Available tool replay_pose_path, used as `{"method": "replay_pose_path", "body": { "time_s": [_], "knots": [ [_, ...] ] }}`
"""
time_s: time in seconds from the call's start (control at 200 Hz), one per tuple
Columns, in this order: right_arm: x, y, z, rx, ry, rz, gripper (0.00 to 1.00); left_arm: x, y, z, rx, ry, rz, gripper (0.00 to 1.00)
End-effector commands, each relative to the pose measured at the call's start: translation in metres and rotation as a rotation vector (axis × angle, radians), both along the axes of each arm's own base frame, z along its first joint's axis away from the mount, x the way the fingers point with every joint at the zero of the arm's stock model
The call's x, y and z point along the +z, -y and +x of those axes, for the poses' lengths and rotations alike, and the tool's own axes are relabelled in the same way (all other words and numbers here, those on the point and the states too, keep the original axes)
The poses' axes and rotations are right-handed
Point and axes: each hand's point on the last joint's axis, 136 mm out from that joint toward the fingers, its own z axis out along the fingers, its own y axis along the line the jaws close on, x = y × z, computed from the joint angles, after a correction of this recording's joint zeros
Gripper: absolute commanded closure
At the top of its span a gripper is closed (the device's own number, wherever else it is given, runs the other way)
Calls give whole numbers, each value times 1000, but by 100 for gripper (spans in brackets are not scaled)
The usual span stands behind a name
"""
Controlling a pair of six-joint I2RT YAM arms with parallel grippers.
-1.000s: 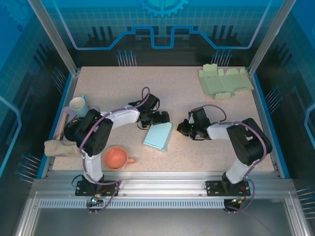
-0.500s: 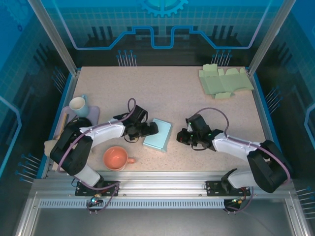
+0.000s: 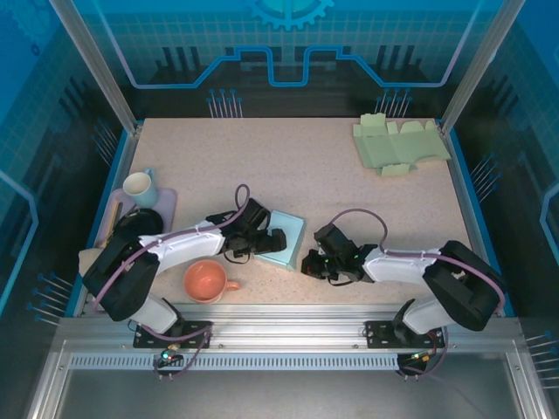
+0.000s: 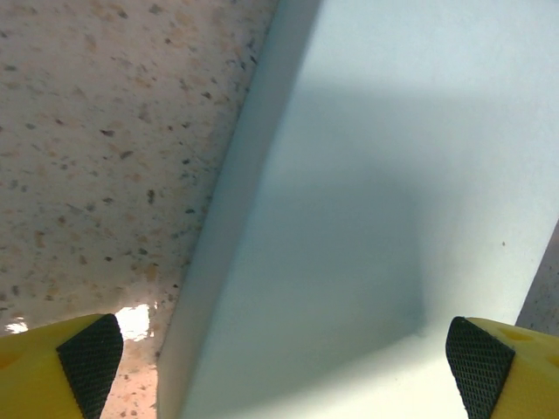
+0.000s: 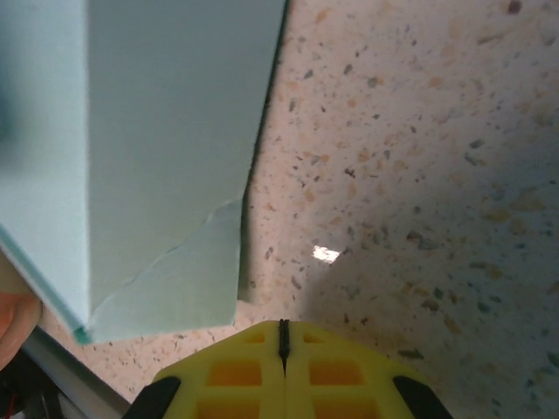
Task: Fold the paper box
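Note:
The pale blue paper box point(image 3: 290, 230) lies folded up at the table's near middle. My left gripper point(image 3: 272, 242) is open and low over its left part. In the left wrist view the box point(image 4: 367, 192) spans the space between the two black fingertip pads point(image 4: 87, 360), and a strip of table shows between the left pad and the box's side wall. My right gripper point(image 3: 311, 263) is shut with nothing in it. It rests just right of the box's near corner. Seen from the right wrist, the box point(image 5: 157, 148) has a loose flap edge just ahead of the right gripper point(image 5: 281, 330).
Flat green box blanks point(image 3: 398, 144) lie at the far right corner. An orange cup point(image 3: 206, 281) stands near the left arm. A white mug point(image 3: 138, 185) and a beige cloth point(image 3: 94, 260) sit at the left edge. Bare speckled table point(image 3: 288, 161) lies behind the box.
Both arms came nearer the front edge. The left gripper slid from the box's far left side onto it. The right gripper moved left to the box's near corner. The box kept its shape and place.

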Motion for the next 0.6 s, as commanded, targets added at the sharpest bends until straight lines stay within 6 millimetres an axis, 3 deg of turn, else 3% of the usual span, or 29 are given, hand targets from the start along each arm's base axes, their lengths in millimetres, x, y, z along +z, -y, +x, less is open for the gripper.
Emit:
{"method": "replay_pose_path", "body": {
  "time_s": [0.0, 0.355, 0.595],
  "knots": [
    [0, -13, 2, -12, -15, 51, 100, -9, -3, -4, 18, -13, 31, 2],
    [-11, -18, -1, -16, -61, 72, 100, -16, 6, -15, 19, -29, 22, 2],
    [-8, -23, 1, -21, -62, 106, 100, -13, 36, -30, -15, -41, -51, 2]
  ]
}}
